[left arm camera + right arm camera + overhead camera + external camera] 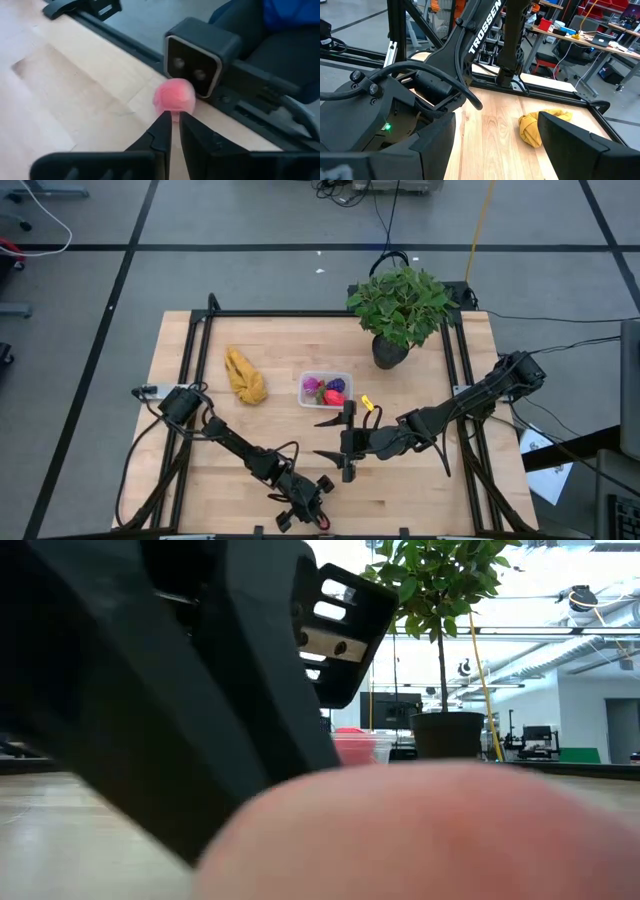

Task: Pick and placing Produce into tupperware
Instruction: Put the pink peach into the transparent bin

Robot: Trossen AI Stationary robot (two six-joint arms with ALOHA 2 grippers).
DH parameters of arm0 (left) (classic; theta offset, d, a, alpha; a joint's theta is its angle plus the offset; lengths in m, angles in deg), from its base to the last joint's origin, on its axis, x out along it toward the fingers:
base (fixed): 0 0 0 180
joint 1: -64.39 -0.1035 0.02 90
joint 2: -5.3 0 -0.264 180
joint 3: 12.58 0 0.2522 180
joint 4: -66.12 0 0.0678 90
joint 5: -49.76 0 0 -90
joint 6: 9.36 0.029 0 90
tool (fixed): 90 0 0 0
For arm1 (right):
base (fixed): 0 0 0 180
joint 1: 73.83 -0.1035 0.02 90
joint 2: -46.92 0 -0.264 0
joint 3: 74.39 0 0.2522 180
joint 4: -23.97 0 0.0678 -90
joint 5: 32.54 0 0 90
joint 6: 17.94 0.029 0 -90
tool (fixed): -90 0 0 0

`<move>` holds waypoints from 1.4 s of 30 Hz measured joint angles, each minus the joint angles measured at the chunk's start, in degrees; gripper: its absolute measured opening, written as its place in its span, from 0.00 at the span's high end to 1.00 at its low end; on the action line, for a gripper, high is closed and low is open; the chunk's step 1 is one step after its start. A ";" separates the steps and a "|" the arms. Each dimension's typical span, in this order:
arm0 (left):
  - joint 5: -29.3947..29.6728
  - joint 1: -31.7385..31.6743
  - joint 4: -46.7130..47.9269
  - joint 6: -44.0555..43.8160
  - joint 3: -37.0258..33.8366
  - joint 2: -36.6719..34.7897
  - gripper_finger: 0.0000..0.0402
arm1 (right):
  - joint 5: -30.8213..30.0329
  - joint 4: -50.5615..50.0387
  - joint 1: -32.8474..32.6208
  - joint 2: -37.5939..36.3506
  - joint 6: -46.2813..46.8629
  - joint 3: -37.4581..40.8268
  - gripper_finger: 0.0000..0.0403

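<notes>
The tupperware [325,388] is a clear box at mid-table holding red, pink and purple produce; the low view shows the tupperware [362,746] far off with something red inside. One pink fruit [174,97] sits at the table's near edge, right in front of the low camera [197,62], and fills the bottom of the low view as a pink blur [430,840]. My left gripper [175,117] is closing just short of it, also seen at the near edge from above [318,515]. My right gripper [335,438] hovers open just near of the tupperware, touching nothing. My left gripper is not holding the pink fruit, with only a small gap left between the fingertips [165,125]. The round body lies beyond the tips.
A yellow cloth [245,375] lies left of the tupperware, also in the right wrist view [537,127]. A potted plant [400,305] stands at the far right. A small yellow-orange thing [367,403] sits by my right gripper. Black frame rails [190,370] run along the table's sides.
</notes>
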 joint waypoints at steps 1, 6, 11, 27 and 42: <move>0.33 -0.17 0.01 -0.22 0.00 0.00 0.91 | 0.01 0.00 0.00 0.00 0.00 0.00 0.32; 0.33 -0.65 0.31 -0.91 0.00 0.00 0.92 | 0.01 0.00 0.00 0.00 0.00 0.00 0.32; 0.20 -0.50 0.50 -0.91 0.00 0.00 0.93 | 0.00 -0.02 0.00 0.00 -0.01 0.00 0.32; 5.21 -2.52 10.86 -0.84 -0.07 -3.16 0.93 | 0.00 -3.35 -0.04 0.00 0.28 0.02 0.32; 14.83 -2.18 35.44 -11.82 -0.07 -12.62 0.88 | 0.01 -7.48 -3.10 -3.35 -2.68 0.07 0.32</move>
